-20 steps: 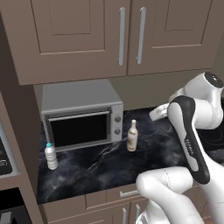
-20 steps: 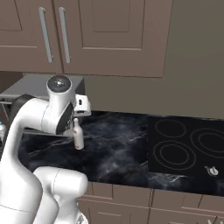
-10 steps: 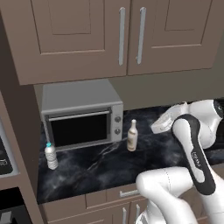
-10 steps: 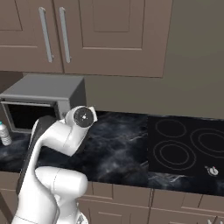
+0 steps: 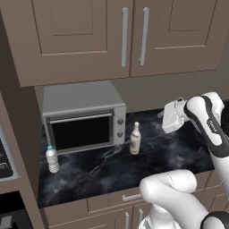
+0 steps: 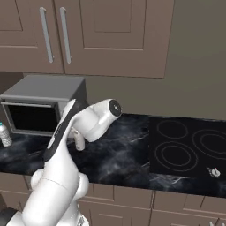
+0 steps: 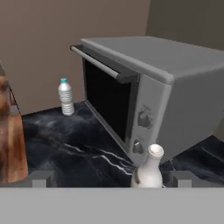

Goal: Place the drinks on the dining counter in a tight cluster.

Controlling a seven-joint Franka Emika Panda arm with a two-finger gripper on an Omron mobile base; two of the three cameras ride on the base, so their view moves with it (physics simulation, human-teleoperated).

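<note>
A slim white bottle (image 5: 134, 139) stands on the black marble counter (image 5: 107, 172) just right of the oven's front corner. In the hand view the white bottle (image 7: 148, 173) is close, low and right of centre, between my fingertips (image 7: 181, 178) but nearer the right one. A small clear water bottle with a blue cap (image 5: 52, 159) stands at the counter's left end, also seen as the water bottle (image 7: 66, 97) by the wall. My gripper (image 5: 164, 120) hangs open and empty to the right of the white bottle. The dining counter is out of view.
A grey toaster oven (image 5: 85, 118) sits against the wall behind both bottles. Brown wall cabinets (image 5: 125, 36) hang above. A black cooktop (image 6: 190, 148) lies at the counter's right. A brown wooden surface (image 7: 9, 131) stands past the counter's left end.
The arm's elbow has swung down and over to the right while the hand stayed to the right of the white bottle. The bottles have not moved and the jaws stayed open.
</note>
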